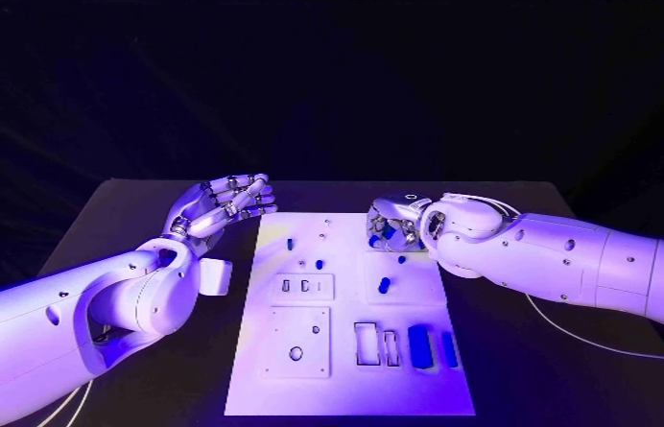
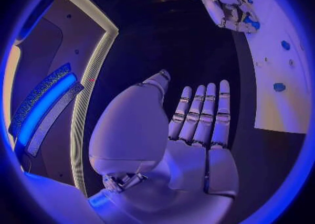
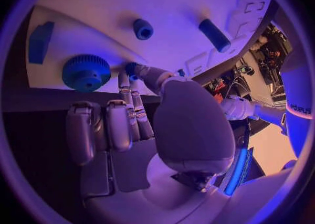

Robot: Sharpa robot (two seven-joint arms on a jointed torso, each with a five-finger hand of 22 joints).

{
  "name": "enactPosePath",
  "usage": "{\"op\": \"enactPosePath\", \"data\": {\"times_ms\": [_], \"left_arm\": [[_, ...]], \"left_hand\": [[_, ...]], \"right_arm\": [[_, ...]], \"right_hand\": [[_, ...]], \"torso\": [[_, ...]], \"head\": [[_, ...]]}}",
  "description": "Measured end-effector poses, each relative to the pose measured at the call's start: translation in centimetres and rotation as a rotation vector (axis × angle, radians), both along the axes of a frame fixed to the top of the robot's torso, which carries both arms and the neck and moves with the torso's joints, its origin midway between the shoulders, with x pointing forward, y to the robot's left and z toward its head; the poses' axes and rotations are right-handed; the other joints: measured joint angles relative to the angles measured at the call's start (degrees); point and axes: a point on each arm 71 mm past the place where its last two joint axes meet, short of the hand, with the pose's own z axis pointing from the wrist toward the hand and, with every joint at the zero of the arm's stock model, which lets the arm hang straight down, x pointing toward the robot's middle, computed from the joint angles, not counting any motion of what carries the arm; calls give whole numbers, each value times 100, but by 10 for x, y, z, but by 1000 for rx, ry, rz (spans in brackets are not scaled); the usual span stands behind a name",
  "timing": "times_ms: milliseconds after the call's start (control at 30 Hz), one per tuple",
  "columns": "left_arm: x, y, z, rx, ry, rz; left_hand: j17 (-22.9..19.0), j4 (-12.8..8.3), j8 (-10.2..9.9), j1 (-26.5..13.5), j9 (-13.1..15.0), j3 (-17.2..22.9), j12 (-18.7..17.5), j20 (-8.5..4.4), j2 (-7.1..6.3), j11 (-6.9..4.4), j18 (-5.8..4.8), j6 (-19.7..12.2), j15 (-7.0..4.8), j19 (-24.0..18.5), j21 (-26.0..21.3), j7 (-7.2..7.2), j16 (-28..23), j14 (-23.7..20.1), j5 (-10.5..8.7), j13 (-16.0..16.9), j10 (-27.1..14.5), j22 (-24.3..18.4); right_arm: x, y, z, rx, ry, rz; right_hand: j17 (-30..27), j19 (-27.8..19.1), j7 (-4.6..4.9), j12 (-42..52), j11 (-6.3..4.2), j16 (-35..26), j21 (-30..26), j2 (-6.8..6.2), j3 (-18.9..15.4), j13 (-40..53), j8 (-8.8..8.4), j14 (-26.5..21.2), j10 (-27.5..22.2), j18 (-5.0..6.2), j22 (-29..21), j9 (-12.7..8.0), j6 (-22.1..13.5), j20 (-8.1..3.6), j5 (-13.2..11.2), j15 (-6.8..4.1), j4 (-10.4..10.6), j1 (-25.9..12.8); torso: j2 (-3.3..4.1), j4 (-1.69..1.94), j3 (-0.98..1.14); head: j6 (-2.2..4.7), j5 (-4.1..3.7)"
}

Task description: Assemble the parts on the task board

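Right hand [image 1: 398, 224] at the task board's [image 1: 349, 389] far right edge; left hand [image 1: 222, 206] off its left side.
Right fingers pinch a small blue part [image 3: 131, 68] just beside the blue gear [image 3: 86, 72]; left fingers released, straight, holding nothing; other blue parts [image 1: 419, 345] lie on the board.

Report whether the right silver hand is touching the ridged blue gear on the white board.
Apart. In the right wrist view, bare white task board shows between the ridged blue gear and the right silver hand's fingertips, which pinch a smaller blue piece.
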Motion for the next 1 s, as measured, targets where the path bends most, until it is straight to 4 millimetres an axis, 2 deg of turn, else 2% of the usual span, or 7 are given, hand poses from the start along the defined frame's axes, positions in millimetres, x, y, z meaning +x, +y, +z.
{"op": "enactPosePath", "data": {"times_ms": [333,667,800,1000], "left_arm": [[0,0,0,0,3,-1],[1,1,-1,1,5,0],[1,-1,-1,0,5,-3],[1,-3,-1,-1,5,-7]], "left_hand": [[1,0,0,0,-5,0,0,0,0,0,0,0,0,0,0,0,0,0,0,0,0,0],[4,16,0,0,-4,16,-23,0,0,0,0,0,0,0,0,0,0,0,0,0,0,0],[4,16,0,0,-4,16,-23,0,0,0,0,0,13,0,0,0,0,-13,0,0,0,-1],[3,16,0,0,-4,16,-23,0,0,0,-1,0,21,0,0,0,0,-21,0,0,0,-12]], "right_arm": [[2,7,9,74,-93,-13],[11,35,18,163,-187,-13],[16,45,19,179,-198,-19],[20,53,17,188,-192,-25]], "right_hand": [[-10,21,-38,22,26,0,27,72,35,72,68,-21,53,0,-1,112,36,-21,-26,-20,10,-61],[-23,21,-48,20,9,0,27,72,58,72,81,0,70,0,-1,185,45,-21,2,-40,-13,-62],[-23,21,-48,12,9,0,27,71,69,76,81,0,70,0,-2,185,45,-21,2,-40,-23,-63],[-29,20,-48,-2,9,0,27,71,73,83,81,-1,70,0,-2,185,44,-21,2,-40,-28,-63]], "torso": [[-3,10,-11],[-1,34,-15],[7,47,-23],[12,68,-27]], "head": [[11,-1],[32,-12],[32,-20],[-4,-2]]}}
